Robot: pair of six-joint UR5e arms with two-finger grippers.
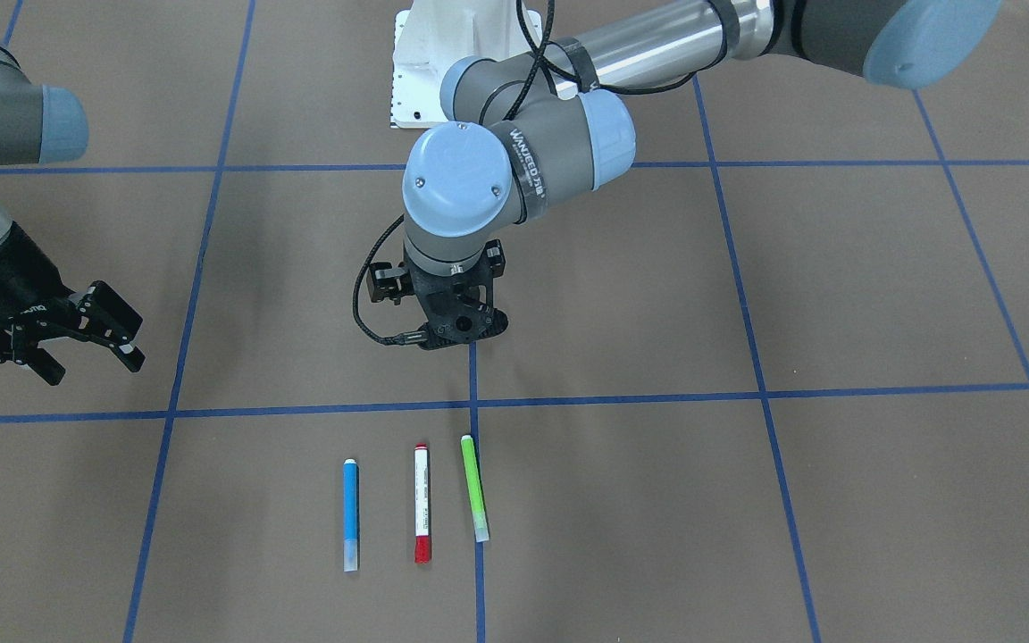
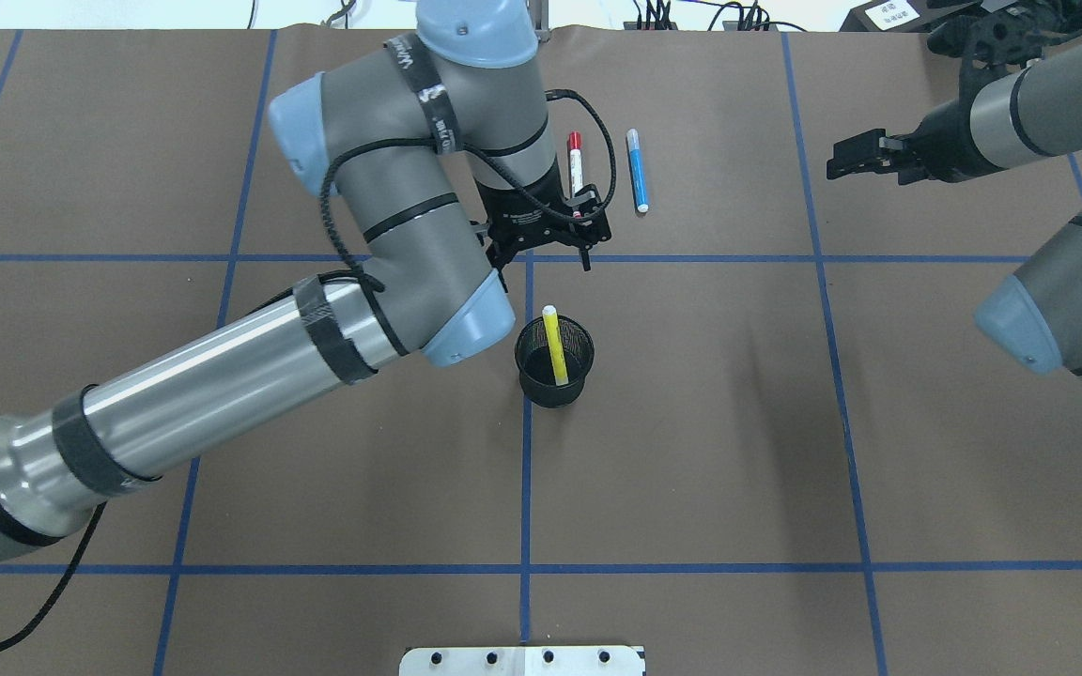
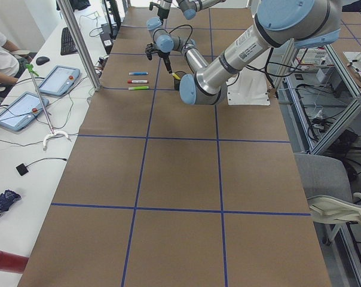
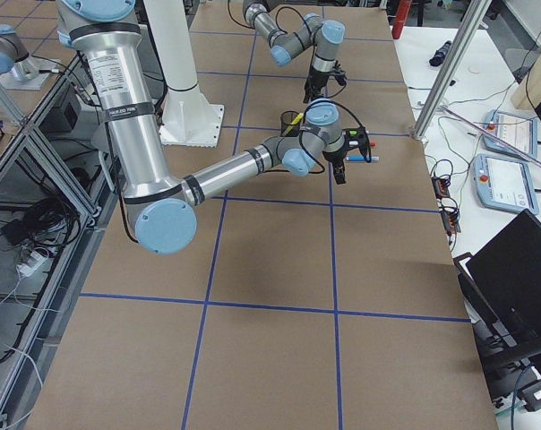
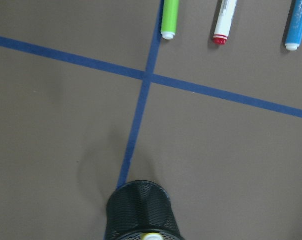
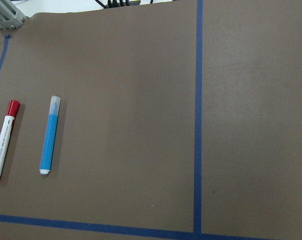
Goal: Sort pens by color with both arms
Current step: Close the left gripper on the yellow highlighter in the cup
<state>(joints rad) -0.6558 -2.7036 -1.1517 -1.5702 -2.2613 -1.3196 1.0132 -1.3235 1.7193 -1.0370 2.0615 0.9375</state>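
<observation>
Blue pen (image 1: 350, 513), white pen (image 1: 422, 505), green pen (image 1: 474, 487) lie parallel; left gripper (image 2: 540, 265), right gripper (image 1: 93, 364) gape empty.

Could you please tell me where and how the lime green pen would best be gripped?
Probably mid-barrel, from straight above, closing across its width. The lime green pen lies flat on the table, slim and straight, with a clear gap to the white pen with red caps beside it.
</observation>
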